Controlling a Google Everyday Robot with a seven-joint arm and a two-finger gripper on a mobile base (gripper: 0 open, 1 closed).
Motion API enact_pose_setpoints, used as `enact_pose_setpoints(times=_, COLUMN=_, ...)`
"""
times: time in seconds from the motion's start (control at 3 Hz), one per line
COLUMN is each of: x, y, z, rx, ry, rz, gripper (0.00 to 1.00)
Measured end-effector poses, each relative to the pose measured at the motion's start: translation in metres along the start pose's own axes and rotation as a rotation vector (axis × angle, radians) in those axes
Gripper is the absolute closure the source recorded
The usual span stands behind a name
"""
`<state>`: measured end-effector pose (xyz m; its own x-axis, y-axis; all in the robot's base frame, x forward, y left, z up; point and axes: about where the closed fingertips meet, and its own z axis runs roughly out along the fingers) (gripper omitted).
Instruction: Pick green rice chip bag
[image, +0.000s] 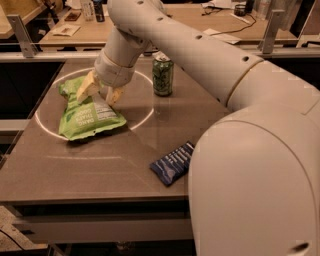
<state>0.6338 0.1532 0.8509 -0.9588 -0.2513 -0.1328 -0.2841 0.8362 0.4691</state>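
The green rice chip bag (87, 116) lies flat on the brown table, inside a white circle at the left. It is lime green and crinkled, with a white label panel. My gripper (98, 94) hangs over the bag's upper part. Its two yellowish fingers (85, 89) are closing, one over the bag's left top, the other at its right edge. The fingertips are at or very near the bag's surface. Nothing is held between them.
A green drink can (163, 74) stands upright to the right of the gripper. A small dark-blue packet (172, 163) lies near the table's front edge (90, 196). My large white arm fills the right side. Cluttered desks stand behind a rail.
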Motion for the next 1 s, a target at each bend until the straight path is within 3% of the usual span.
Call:
enact_pose_setpoints(times=0.33, x=0.000, y=0.000, z=-0.001, rx=0.000, ry=0.000, rz=0.000, gripper=1.00)
enact_pose_setpoints(times=0.67, x=0.004, y=0.000, z=-0.009, rx=-0.089, ry=-0.044, rz=0.068, gripper=1.00)
enact_pose_setpoints(times=1.0, x=0.004, y=0.007, z=-0.038, rx=-0.287, ry=-0.146, rz=0.162, gripper=1.00)
